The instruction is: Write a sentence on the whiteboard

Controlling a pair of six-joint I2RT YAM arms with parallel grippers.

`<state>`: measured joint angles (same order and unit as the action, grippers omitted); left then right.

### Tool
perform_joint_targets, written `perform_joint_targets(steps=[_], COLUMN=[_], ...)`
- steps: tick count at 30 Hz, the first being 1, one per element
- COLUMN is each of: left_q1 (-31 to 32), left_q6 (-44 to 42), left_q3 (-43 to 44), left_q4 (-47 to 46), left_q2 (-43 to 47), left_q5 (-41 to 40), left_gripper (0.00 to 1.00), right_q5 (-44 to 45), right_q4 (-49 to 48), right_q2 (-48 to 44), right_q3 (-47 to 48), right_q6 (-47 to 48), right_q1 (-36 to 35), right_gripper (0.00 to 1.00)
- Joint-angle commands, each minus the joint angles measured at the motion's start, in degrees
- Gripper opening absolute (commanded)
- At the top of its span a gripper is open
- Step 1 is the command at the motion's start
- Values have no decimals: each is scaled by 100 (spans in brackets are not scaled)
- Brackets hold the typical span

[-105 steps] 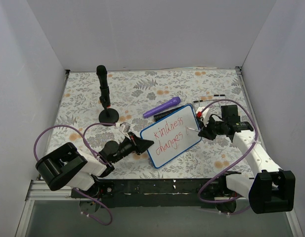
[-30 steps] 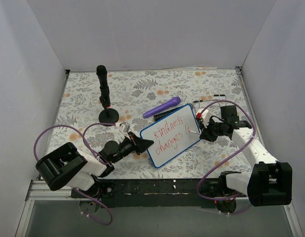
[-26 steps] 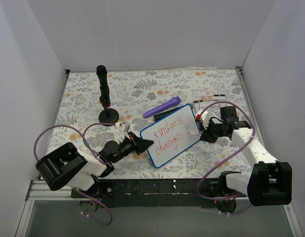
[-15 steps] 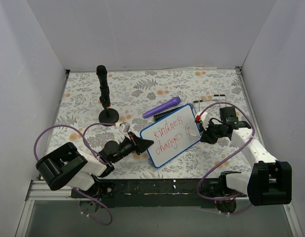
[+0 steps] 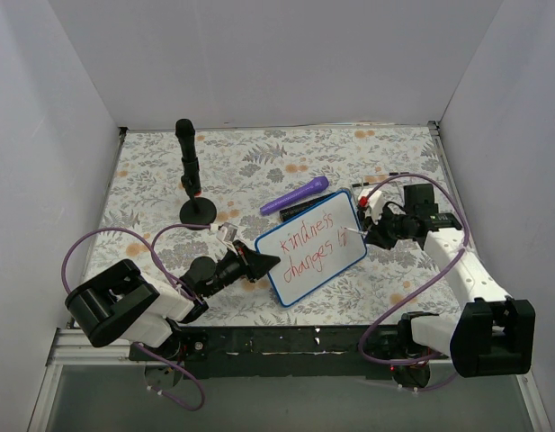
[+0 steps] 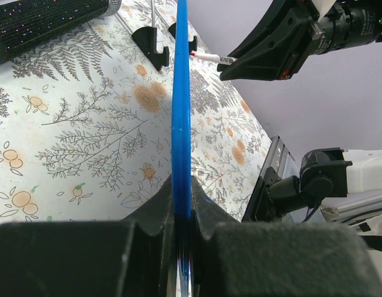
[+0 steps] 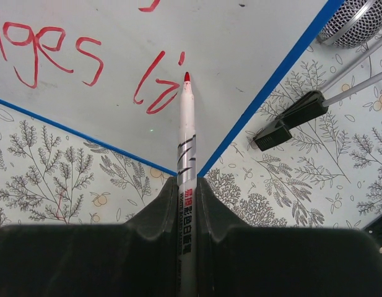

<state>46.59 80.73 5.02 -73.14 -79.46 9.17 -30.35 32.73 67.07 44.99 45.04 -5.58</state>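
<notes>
Your left claw (image 5: 262,264) pinches the whiteboard (image 5: 297,283) by its blue edge, centre frame. Your right claw (image 7: 187,185) pinches a red marker (image 7: 186,127), its tip beside the sentence (image 5: 317,228).

Sentence (image 7: 85,59): cut off at top and left edges, right wrist view. Whiteboard (image 6: 181,124): edge-on in left wrist view, writing face hidden.

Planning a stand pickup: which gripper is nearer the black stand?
Left. The left gripper, clamping the whiteboard, sits diagonally right of the black stand; the right gripper with the marker lies beyond the board.
</notes>
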Motion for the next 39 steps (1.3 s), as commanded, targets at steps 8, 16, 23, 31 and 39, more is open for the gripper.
perform_joint_targets(steps=[8,16,23,31,39], left_q1=[17,17,17,17,17], left_q6=[-128,-136,-145,-145,-128], left_q3=[-36,-62,-89,-89,-80], left_q4=[-192,-165,-174,-156,-165], left_q2=[62,98,124,141,115], left_q5=[147,120,111,111,120], left_gripper=[0,0,0,0,0], right_q5=[-235,-208,-252,-235,-270], right_q4=[-118,-250,-188,-162,-144], right_q2=[-642,-607,-590,-563,-493], right_q3=[-254,-439,-465,-465,-447], right_q6=[-136,-21,154,207,269], right_q1=[31,84,119,172,242], right_gripper=[1,1,1,1,1])
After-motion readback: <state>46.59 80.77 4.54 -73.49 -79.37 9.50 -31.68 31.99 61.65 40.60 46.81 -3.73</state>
